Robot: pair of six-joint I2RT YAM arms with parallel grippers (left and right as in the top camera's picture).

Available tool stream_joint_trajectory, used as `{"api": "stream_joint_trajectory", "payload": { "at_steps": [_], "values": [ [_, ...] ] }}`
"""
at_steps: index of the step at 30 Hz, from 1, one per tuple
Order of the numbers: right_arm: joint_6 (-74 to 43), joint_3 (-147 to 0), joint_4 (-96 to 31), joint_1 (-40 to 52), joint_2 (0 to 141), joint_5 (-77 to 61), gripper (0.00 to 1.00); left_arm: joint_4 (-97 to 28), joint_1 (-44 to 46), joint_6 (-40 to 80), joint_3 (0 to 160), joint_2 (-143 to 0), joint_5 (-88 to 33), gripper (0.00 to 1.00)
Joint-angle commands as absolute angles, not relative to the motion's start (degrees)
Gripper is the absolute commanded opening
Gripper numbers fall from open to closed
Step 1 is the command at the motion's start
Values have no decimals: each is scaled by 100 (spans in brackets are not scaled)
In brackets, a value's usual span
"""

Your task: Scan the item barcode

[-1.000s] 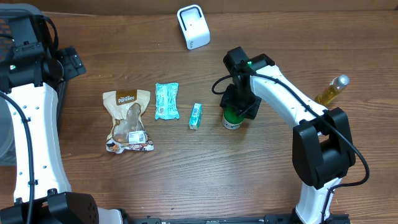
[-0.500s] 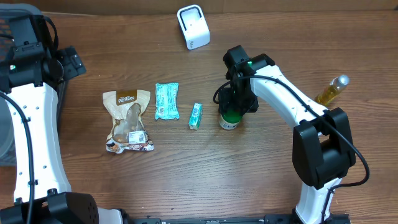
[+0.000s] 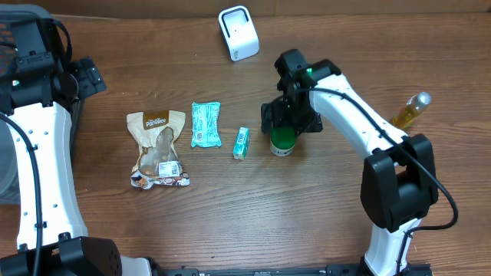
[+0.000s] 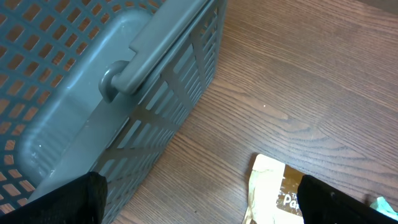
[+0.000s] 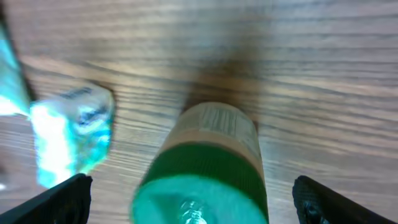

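- Green-lidded jar [image 3: 282,141] stands upright just right of centre in the overhead view, its long axis vertical, directly beneath the right gripper [image 3: 290,119]. The white scanner [image 3: 238,33] lies up and to the left of it, near the top edge. The left arm [image 3: 38,146] sits at the far left (well apart from the jar), so the right arm is much the nearer.
- Left wrist view: the left gripper [image 4: 199,186] is spread wide with nothing between its fingers. A grey basket [image 4: 93,93] fills the upper left, and a corner of a brown pouch [image 4: 273,193] shows at the bottom right.
- Right wrist view: the lid sits at bottom centre, and the dark fingers [image 5: 65,199] stand in the two lower corners, wide on either side and clear of the jar. A printed label faces the top of the frame; whether it carries the barcode I cannot tell. A regrasp would likely close across the jar's body before carrying it towards the scanner.
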State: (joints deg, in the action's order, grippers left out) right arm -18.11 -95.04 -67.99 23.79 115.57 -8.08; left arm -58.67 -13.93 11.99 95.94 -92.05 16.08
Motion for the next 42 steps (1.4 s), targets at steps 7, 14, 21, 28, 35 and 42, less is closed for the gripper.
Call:
{"api": "stream_joint_trajectory", "payload": {
  "at_steps": [7, 14, 21, 28, 35, 42],
  "values": [
    [-3579, -10047, -7183, 2058, 11518, -395, 100, -5852, -1424, 1181, 9657, -9216, 1603, 100],
    [-3632, -10014, -7465, 2056, 11520, -537, 100, -5852, -1424, 1181, 9657, -9216, 1603, 99],
    [-4512, -9559, -7137, 2486, 11520, -596, 87, -5852, -1424, 1181, 9657, -9216, 1603, 99],
    [-5771, -9188, -7006, 2834, 11520, 211, 92, -5852, -1424, 1181, 9657, -9216, 1603, 100],
    [-5581, -9056, -6777, 2956, 11520, 257, 70, -5852, -1424, 1181, 9657, -9216, 1603, 100],
    [-4936, -9056, -6753, 2956, 11520, 252, 62, -5852, -1424, 1181, 9657, -9216, 1603, 100]
  ]
}}
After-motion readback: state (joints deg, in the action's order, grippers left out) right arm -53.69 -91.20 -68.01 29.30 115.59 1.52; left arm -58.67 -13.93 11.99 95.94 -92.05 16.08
